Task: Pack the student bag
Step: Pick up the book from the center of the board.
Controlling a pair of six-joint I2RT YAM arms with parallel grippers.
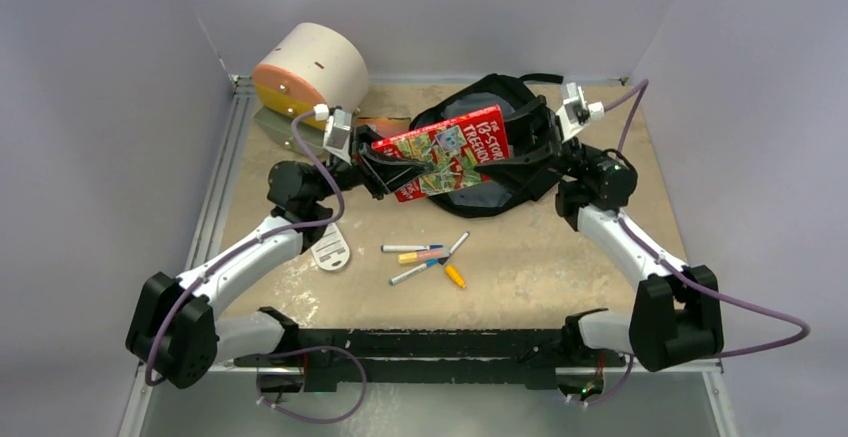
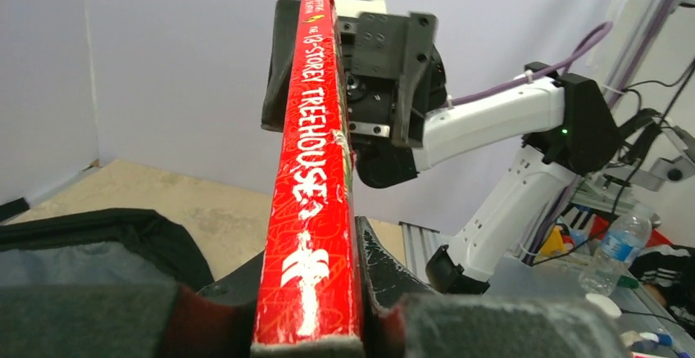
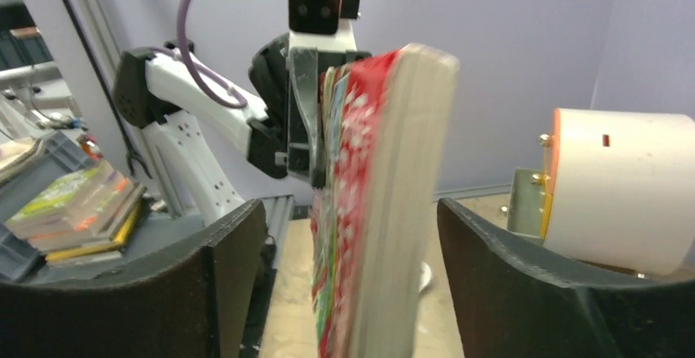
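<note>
**A:** What lies closest to the arms?

**B:** A few loose coloured felt-tip markers (image 1: 428,257), scattered on the tan table (image 1: 560,277). None of them is packed.

**A:** And beyond them?

**B:** The left hand (image 2: 307,325) is pinching one end of the red paperback book (image 1: 445,152), with a finger pressed to each cover. The right hand (image 3: 361,292) sits at the other end. Its fingers (image 3: 213,292) are spread wide on either side of the pages and don't touch them.

**A:** So where's the bag?

**B:** The large soft black fabric backpack (image 1: 495,92) lies directly under the book, at the far middle of the table. Its grey-lined mouth faces up.

**A:** Is the book inside it?

**B:** No, it hangs tilted above the opening. I can't tell whether anything is already in there.

**A:** Anything past that?

**B:** A cream-and-orange cylindrical box (image 1: 310,67) in the far left corner.

**A:** How far along is it, then?

**B:** Early, I'd say. The book has to go down into the bag, and after that the markers.
</note>
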